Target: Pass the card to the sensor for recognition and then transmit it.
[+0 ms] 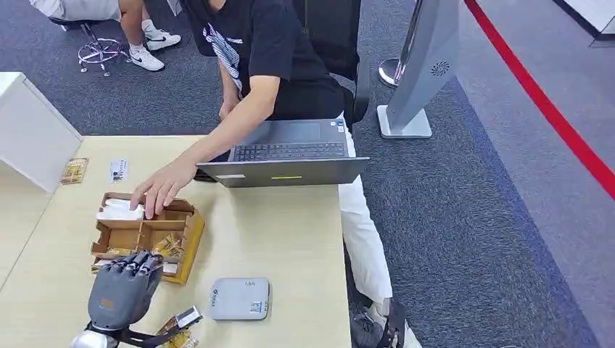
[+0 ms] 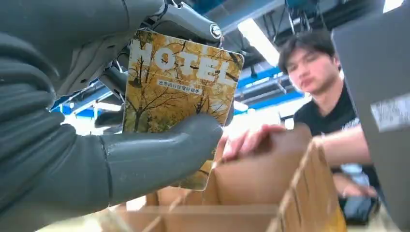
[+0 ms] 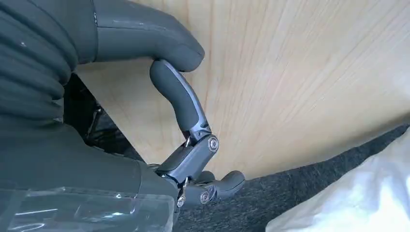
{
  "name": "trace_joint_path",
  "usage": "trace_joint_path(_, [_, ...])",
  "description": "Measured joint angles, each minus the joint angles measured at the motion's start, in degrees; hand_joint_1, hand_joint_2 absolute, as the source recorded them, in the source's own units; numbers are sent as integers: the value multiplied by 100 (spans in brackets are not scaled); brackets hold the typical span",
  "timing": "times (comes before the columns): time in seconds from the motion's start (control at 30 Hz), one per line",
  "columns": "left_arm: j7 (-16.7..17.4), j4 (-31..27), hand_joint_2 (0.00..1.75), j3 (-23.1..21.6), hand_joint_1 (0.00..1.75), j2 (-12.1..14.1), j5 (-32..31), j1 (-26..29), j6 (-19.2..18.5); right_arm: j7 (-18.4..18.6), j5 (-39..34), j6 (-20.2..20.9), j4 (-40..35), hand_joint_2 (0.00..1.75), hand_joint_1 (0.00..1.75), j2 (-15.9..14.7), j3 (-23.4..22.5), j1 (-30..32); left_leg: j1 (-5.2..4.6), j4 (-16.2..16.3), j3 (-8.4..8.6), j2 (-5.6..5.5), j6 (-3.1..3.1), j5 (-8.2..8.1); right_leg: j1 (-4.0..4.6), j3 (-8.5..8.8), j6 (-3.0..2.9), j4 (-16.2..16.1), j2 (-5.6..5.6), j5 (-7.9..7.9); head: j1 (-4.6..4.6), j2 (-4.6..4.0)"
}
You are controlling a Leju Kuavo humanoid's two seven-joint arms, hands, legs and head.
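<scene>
Head view showed the left robot hand (image 1: 125, 284) low over the wooden bench (image 1: 290, 239), just beside a cardboard box (image 1: 145, 235) with compartments. It pinched a yellow card (image 2: 181, 87) marked "HOTEL" between the thumb and the fingers. A grey sensor (image 1: 240, 298) lay flat on the bench, near this robot hand. A person (image 1: 275, 58) with a laptop (image 1: 286, 161) rested one hand (image 1: 161, 190) on the box. The right robot hand (image 3: 188, 130) had its fingers curled in with nothing inside, beside the bench edge.
</scene>
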Motion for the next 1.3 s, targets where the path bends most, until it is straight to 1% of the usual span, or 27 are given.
trace_joint_path(0.07, [-156,-182,175,147,175,-84,28,2,0,0,0,-7,0,175,0,0,2,-1,0,0,0,0,0,0,0,0,0,0,0,0,2,0])
trace_joint_path(0.13, [-224,-339,175,302,175,-156,65,-3,2,0,0,-13,0,175,0,0,7,-2,0,0,0,1,0,0,0,0,0,0,1,0,0,0])
trace_joint_path(0.23, [-237,-477,175,433,175,-193,112,-26,2,0,0,-17,0,175,0,0,11,-2,0,0,1,0,0,0,0,-1,0,0,-1,0,0,0])
trace_joint_path(0.3, [-160,-497,175,488,175,-189,186,-128,2,0,0,-17,0,175,0,0,17,-4,0,1,1,-1,0,1,0,0,0,0,-2,0,-2,0])
trace_joint_path(0.4, [96,-471,175,492,175,-46,431,-400,2,18,4,-17,0,175,0,0,44,-9,1,0,1,-1,1,2,0,0,0,2,-1,1,0,0])
trace_joint_path(0.53, [271,-401,175,492,175,148,606,-707,-9,26,4,-26,0,175,0,2,66,-12,1,0,1,0,1,2,0,0,0,3,1,1,0,0])
trace_joint_path(0.67, [489,-245,175,492,175,347,837,-1021,-140,33,-4,-26,-7,175,0,9,103,-16,1,1,2,1,1,2,0,0,0,3,3,1,0,0])
trace_joint_path(0.77, [552,-73,175,494,175,480,918,-1194,-168,35,-4,-26,-7,175,0,13,118,-18,1,0,2,2,1,2,0,0,0,3,3,1,0,0])
trace_joint_path(0.87, [565,113,175,540,175,566,914,-1257,-87,40,-4,-26,-9,175,0,15,125,-19,1,0,2,3,0,2,1,-1,-1,4,4,1,0,0])
trace_joint_path(0.93, [565,202,175,575,173,596,838,-1257,-39,40,-4,-26,-11,175,0,15,129,-19,1,0,2,5,0,1,1,-2,-1,4,6,1,0,0])
trace_joint_path(0.97, [568,240,175,580,169,605,791,-1258,-37,40,-4,-26,-13,175,0,17,131,-19,1,0,2,5,0,1,1,-1,-1,4,7,1,2,0])
trace_joint_path(1.0, [568,270,175,582,63,618,769,-1256,-35,40,-4,-26,-13,175,0,17,135,-20,1,0,1,7,0,1,1,-1,-1,4,9,1,0,0])
trace_joint_path(1.03, [568,290,175,582,0,622,747,-1249,-33,40,-4,-26,-15,175,0,17,140,-20,1,0,2,10,0,1,1,-2,-1,4,10,1,2,0])
trace_joint_path(1.2, [565,327,175,604,0,613,689,-1164,-13,22,-11,-26,-15,175,0,17,142,-20,1,0,2,9,0,0,1,-3,-1,4,10,1,0,0])
trace_joint_path(1.27, [449,310,175,615,0,585,833,-1115,0,31,-64,20,-15,175,0,17,142,-20,1,0,2,9,0,0,1,-2,-1,4,10,1,0,0])
trace_joint_path(1.3, [309,268,175,628,0,546,1017,-1077,2,104,-224,186,-15,175,0,17,138,-19,1,0,2,9,0,0,1,-3,-1,4,10,1,0,0])
